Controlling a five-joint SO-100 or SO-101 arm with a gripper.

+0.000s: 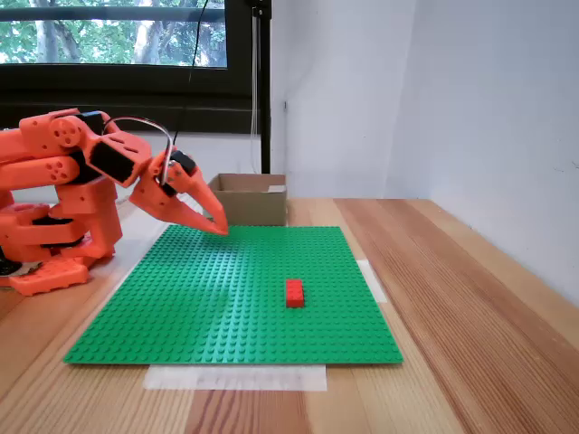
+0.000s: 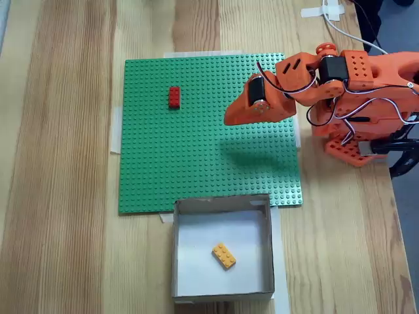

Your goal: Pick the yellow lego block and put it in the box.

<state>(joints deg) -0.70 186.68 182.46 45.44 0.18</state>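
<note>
The yellow lego block [image 2: 224, 256] lies flat on the whitish floor of the brown cardboard box [image 2: 222, 202], near its middle. In the low fixed view the box [image 1: 249, 201] stands behind the green baseplate, and its wall hides the block. My orange gripper [image 1: 220, 225] hangs over the plate's back left part, just in front of the box, pointing down to the right. Its fingers meet at the tips with nothing between them. Seen from above, the gripper [image 2: 228, 118] is over the plate's right half, well clear of the box.
A red brick [image 1: 294, 292] [image 2: 174, 97] sits on the green baseplate [image 1: 208, 307] [image 2: 196, 163], which is taped to the wooden table. The arm's base [image 2: 366, 124] stands beside the plate. A white wall runs along one side of the table.
</note>
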